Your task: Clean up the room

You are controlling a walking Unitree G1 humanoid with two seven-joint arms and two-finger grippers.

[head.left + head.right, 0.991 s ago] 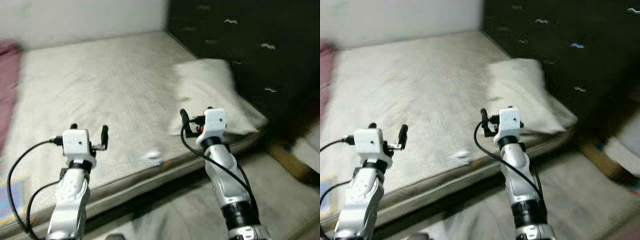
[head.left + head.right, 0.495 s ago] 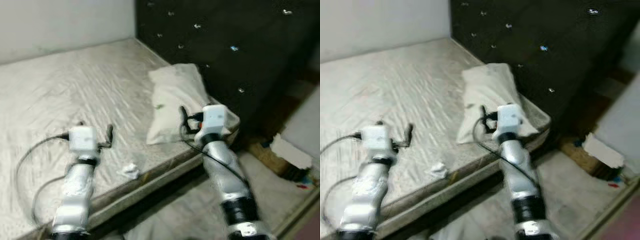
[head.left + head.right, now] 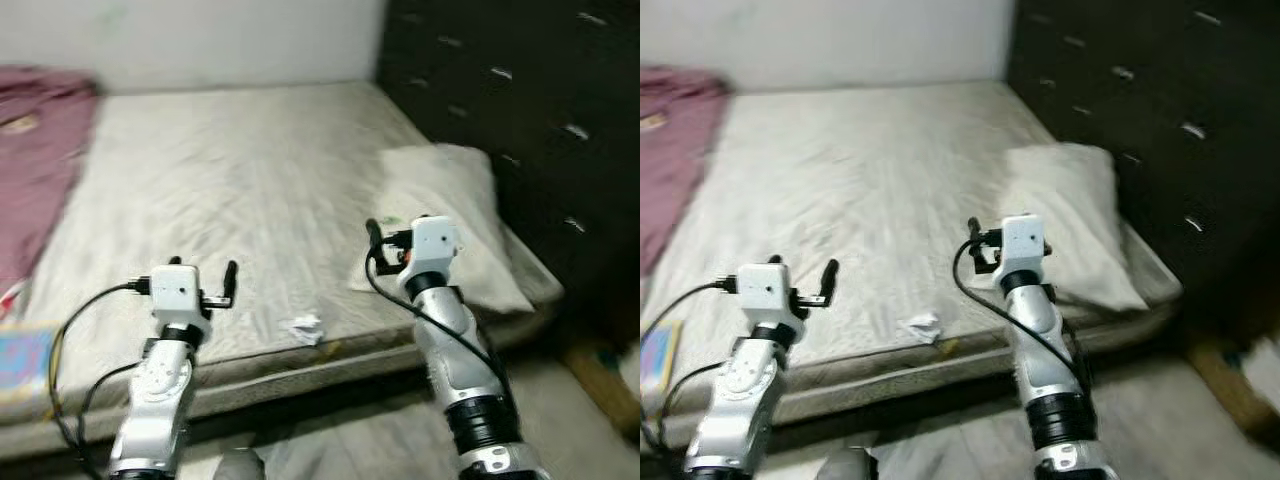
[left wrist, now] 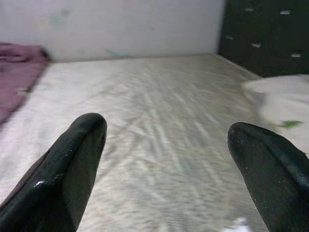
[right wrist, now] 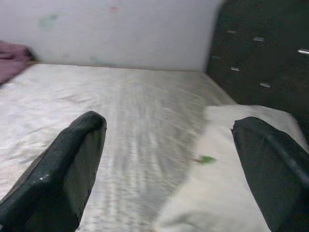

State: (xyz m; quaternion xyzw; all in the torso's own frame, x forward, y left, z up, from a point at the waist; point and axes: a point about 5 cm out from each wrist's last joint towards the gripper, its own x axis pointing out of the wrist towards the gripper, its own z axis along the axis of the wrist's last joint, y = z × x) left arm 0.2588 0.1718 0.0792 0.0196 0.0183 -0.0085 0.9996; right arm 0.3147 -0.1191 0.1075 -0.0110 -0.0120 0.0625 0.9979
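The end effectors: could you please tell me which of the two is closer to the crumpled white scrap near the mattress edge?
The left end effector; the crumpled scrap lies just to its right, while the right end effector hovers by the pillow.

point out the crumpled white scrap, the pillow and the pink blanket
crumpled white scrap [image 3: 303, 327], left eye view, its middle
pillow [image 3: 450, 215], left eye view, its top face
pink blanket [image 3: 40, 150], left eye view, its folded middle

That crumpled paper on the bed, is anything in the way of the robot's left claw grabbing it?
Nothing visible. The crumpled paper lies on bare mattress near the front edge, between the open left gripper and right gripper.
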